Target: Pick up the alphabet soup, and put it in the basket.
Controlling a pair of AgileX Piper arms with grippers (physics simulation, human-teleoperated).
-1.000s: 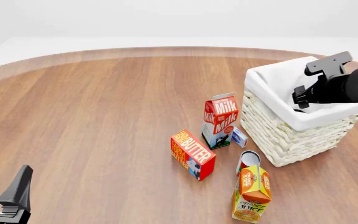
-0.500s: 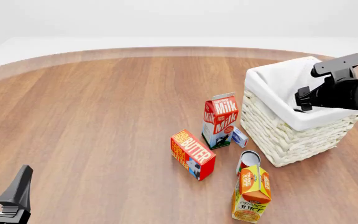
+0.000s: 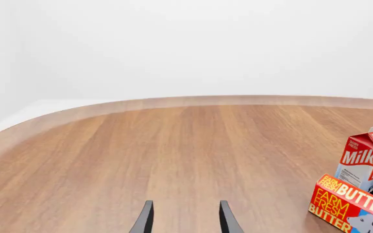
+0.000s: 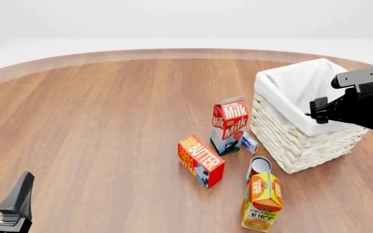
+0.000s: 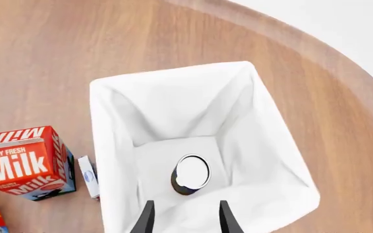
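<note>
1. Closest to the camera, the left hand (image 4: 5, 204) sits low at the near edge of the tabletop (image 4: 109, 121), fingers spread apart with nothing between them. It's well apart from everything, so I'd leave it parked.

2. Next out is the clutter: the orange juice carton (image 4: 262, 201), a red-and-white can (image 4: 258, 167) just behind it, the butter box (image 4: 200, 160), the milk carton (image 4: 228, 124) and a small blue-white box (image 4: 249, 142) tucked against the milk. None of it needs touching.

3. Then the basket (image 4: 290, 141). The right wrist view shows the alphabet soup (image 5: 190, 174) standing upright on the white lining at the bottom, pale lid up. So the drop looks done to me.

4. Furthest out, the right hand (image 5: 185, 218) hangs over the basket's opening, fingers parted and gripping nothing; the can is well below the tips.

5. What's left, I'd say, is the retreat. Go straight up and away, don't swing sideways low, or the fingers could catch the folded cloth rim and drag the basket into the milk.
</note>
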